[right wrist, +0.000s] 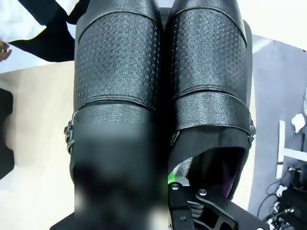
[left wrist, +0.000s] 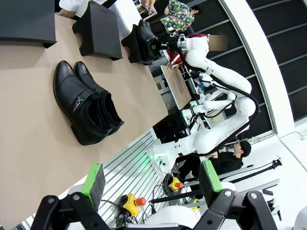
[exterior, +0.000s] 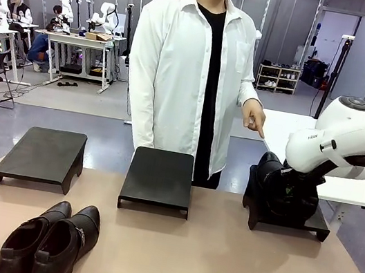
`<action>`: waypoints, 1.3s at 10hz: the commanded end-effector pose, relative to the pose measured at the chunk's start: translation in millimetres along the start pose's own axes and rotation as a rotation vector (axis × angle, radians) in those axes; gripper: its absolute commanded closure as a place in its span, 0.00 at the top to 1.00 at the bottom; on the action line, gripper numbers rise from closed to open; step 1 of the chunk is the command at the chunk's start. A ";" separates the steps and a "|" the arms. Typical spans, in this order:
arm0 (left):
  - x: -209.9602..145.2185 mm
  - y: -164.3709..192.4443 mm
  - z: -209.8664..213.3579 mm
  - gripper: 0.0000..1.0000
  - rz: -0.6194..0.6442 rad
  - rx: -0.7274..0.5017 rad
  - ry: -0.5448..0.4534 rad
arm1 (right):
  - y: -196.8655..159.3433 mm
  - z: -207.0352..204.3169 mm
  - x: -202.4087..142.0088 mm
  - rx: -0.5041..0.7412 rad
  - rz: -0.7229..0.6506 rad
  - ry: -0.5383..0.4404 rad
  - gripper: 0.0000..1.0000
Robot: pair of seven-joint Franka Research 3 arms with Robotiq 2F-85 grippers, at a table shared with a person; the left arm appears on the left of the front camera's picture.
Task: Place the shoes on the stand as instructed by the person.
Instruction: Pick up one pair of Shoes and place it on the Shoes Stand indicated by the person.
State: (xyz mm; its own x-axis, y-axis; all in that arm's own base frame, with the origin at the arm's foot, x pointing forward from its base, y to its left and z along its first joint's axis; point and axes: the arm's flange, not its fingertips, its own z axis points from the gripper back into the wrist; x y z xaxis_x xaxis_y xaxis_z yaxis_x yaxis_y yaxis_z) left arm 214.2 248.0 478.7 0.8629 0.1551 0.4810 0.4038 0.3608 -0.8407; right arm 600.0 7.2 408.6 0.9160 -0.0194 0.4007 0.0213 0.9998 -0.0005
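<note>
Right side: my right gripper (exterior: 284, 190) is down on the glossy black ankle-high leather shoe pair (right wrist: 117, 62). The pair sits on the low black stand (exterior: 318, 226) directly beneath it. One finger (right wrist: 192, 206) is inside a shoe's opening. The jaws stand partly open, but I cannot tell whether they grip.

The person's hand (exterior: 254, 117) points down just beyond my wrist.

To finish well, I judge: free the leather fully, then rise straight up, dragging neither shoe.

Left side: my left gripper (left wrist: 151, 178) is wide open and empty. The second black pair (left wrist: 86, 108) lies ahead of it on the tan table (left wrist: 29, 158).

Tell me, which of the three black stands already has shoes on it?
The stand on the robot's right, where the person's hand points: a pair of black shoes sits on it. The middle stand and left stand hold none.
</note>
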 end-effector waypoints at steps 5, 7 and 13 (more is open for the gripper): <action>-0.4 -0.8 1.8 1.00 -0.012 -0.011 0.000 | 5.5 5.1 -3.6 0.008 -0.063 -0.058 1.00; -0.4 -0.8 1.8 1.00 -0.012 -0.011 0.000 | 4.3 8.2 -6.1 0.017 -0.072 -0.056 1.00; -0.4 -0.8 1.8 1.00 -0.012 -0.011 0.000 | -0.1 7.5 0.9 0.014 -0.036 -0.038 1.00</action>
State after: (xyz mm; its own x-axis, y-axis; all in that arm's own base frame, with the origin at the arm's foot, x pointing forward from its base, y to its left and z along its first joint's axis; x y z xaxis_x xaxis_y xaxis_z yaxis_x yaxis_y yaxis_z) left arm 214.3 247.8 478.7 0.8631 0.1545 0.4808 0.4039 0.3605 -0.8408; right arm 597.1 7.3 416.1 0.8994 -0.0533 0.4340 0.0465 0.9986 0.0263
